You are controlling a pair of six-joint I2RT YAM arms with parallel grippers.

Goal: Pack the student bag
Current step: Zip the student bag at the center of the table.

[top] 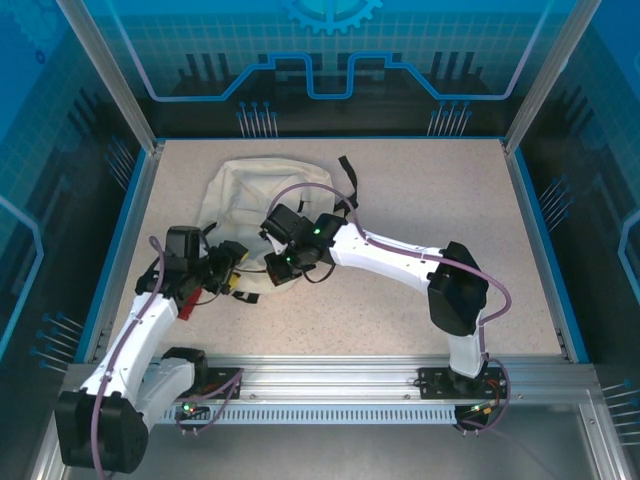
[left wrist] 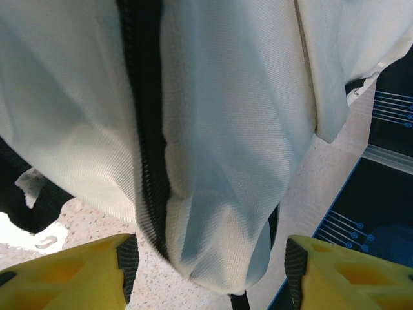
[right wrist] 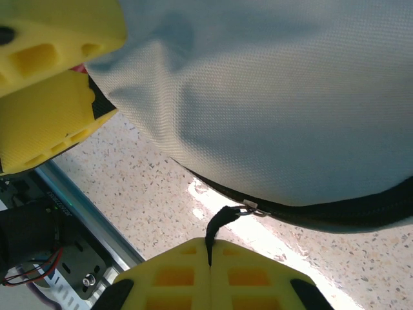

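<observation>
On the table (top: pixel 420 200), bag (top: pixel 240 195) lies left of centre, toward the back edge. left gripper (left wrist: pixel 208 258) spread wide around its near corner, probably to brace it. right gripper (right wrist: pixel 210 255) clenched on the zipper pull (right wrist: pixel 217 225), likely to run the zip.

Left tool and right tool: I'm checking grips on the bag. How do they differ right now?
The left tool is open; the right tool is shut. The left tool straddles a fold of the student bag; the right tool pinches the black zipper pull. Both have yellow fingers.
</observation>
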